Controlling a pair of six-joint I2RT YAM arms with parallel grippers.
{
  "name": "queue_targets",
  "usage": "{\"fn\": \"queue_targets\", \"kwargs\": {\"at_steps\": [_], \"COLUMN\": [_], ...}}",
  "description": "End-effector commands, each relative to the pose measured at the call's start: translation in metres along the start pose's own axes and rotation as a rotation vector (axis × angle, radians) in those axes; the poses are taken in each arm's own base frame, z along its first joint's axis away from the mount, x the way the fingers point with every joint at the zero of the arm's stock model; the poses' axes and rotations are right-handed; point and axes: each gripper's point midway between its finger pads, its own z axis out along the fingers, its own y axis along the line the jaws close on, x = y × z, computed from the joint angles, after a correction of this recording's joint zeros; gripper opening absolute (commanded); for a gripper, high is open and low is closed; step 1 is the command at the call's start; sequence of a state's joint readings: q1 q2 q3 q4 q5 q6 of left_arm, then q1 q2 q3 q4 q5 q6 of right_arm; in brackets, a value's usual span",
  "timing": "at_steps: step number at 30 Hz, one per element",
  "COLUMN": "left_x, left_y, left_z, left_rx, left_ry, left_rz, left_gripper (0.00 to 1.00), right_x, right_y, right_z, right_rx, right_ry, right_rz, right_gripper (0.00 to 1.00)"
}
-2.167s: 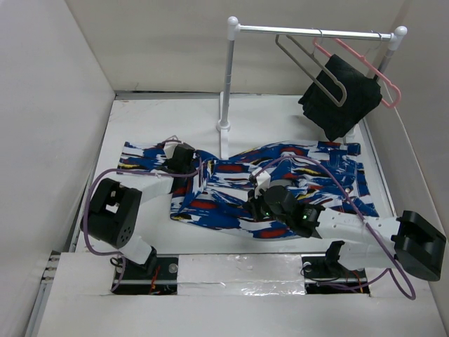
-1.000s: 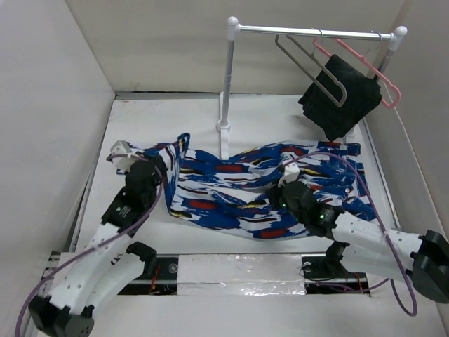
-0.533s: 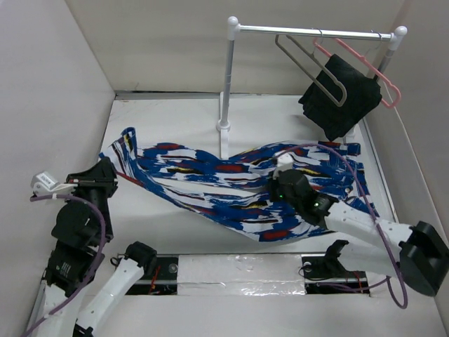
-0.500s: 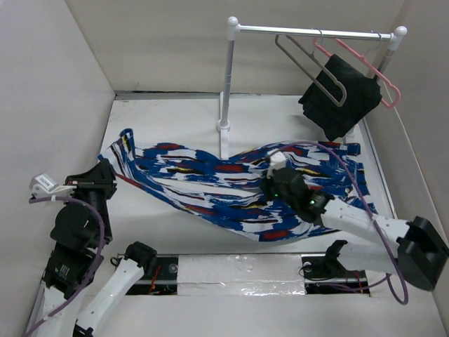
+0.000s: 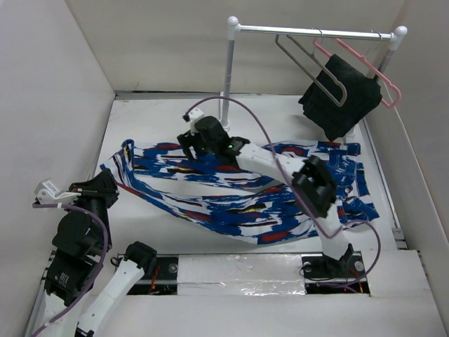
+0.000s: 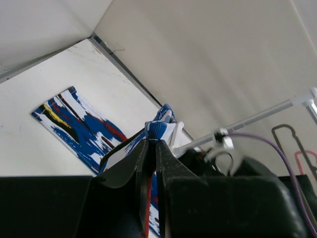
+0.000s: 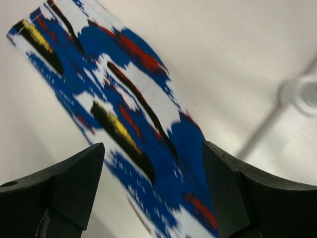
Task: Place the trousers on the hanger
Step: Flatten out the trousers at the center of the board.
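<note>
The printed trousers [image 5: 210, 203] lie stretched across the table, left end raised. My left gripper [image 5: 105, 184] is at the left, shut on that raised end. In the left wrist view the folded blue fabric [image 6: 157, 130] sticks out between the closed fingers of my left gripper [image 6: 153, 145]. My right gripper [image 5: 193, 142] hovers over the trousers' back left part, jaws wide open. In the right wrist view the trousers [image 7: 148, 129] lie flat below my right gripper [image 7: 152, 148], nothing between its fingers. The grey wire hanger [image 5: 278, 41] hangs bare on the rail at the back right.
A white rack pole [image 5: 226, 77] stands at the back centre, just behind my right gripper. A pink hanger [image 5: 389, 88] carrying a black cloth [image 5: 344, 98] hangs next to the wire hanger. White walls enclose the table on the left, back and right.
My right gripper has opened, let go of the trousers' middle and swung to the back left over them. My left gripper still holds the raised end.
</note>
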State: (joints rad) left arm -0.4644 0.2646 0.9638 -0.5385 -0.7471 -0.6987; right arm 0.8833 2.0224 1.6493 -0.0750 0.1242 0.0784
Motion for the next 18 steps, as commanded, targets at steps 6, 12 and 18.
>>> {"fn": "queue_targets", "kwargs": {"at_steps": [6, 12, 18], "left_x": [0.009, 0.011, 0.019], "left_y": [-0.009, -0.013, -0.012], "left_z": [0.006, 0.006, 0.008], "left_rx": [0.058, 0.079, 0.087], "left_ry": [-0.002, 0.003, 0.020], "left_rz": [0.018, 0.030, 0.040], "left_gripper": [0.00, 0.00, 0.00], "right_x": [0.039, 0.070, 0.065], "right_y": [0.002, 0.022, 0.055], "right_z": [0.079, 0.105, 0.131], "right_rx": [-0.021, -0.106, -0.250], "right_ry": [0.194, 0.248, 0.185], "right_rz": [-0.002, 0.081, 0.208], "right_gripper": [0.83, 0.64, 0.04]}}
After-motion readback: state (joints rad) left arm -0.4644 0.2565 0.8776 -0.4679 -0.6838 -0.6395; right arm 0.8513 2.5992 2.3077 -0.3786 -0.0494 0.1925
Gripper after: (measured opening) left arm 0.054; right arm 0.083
